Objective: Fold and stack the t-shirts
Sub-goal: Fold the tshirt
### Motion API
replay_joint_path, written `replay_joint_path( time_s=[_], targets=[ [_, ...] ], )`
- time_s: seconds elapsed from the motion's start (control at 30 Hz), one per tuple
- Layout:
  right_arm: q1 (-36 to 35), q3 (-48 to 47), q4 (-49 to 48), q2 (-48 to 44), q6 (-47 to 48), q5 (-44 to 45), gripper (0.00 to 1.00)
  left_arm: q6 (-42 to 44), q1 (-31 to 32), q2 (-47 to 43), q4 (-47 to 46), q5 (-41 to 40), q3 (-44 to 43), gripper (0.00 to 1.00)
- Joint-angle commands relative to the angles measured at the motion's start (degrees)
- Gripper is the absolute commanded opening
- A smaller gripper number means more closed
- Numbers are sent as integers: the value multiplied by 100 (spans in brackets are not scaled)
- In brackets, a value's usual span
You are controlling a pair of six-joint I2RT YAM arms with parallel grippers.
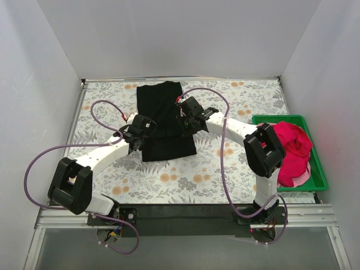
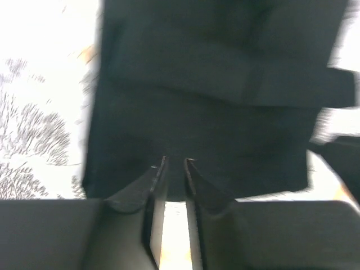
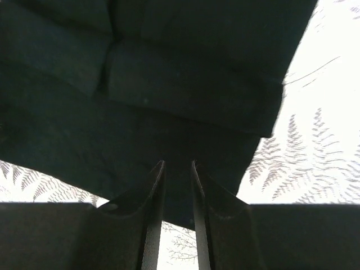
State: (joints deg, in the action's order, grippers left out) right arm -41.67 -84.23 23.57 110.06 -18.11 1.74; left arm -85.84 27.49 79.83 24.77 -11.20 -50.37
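Left fingers (image 2: 158,183): a narrow slit apart, tips over the near margin of the black t-shirt (image 2: 214,112). Cannot tell whether cloth is nipped between them. Right fingers (image 3: 156,185): same narrow slit, tips over the opposite margin, grip likewise not discernible. Both wrist views show doubled cloth just past the tips, a folded band lying across the shirt, so the garment looks partly folded already. In the top view it lies as a long narrow rectangle mid-counter (image 1: 185,180), with one arm at each long side about halfway along. Judgement: the step in hand is taking the two side edges for the next fold. To do it well, each pair of fingers should catch every layer at its edge, not only the top ply. Both arms should lift level and together so the cloth does not skew. Then carry edge to edge and let go only once the cloth lies flat. Risk: one side slips and the earlier fold opens. The pinkish-red t-shirt (image 1: 292,149) lies bunched in the green crate (image 1: 270,118), well apart at the right and not yet folded.
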Motion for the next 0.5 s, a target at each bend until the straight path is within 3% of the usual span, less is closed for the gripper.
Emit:
replay_joint_path(
  time_s=[0.0,0.47],
  targets=[
    [-8,82,-336,85,-184,-287,27,-423,-33,260,-42,-224,325,17],
    [27,-612,-512,1087,-105,-226,26,-442,-41,797,-280,-356,809,15]
  ],
)
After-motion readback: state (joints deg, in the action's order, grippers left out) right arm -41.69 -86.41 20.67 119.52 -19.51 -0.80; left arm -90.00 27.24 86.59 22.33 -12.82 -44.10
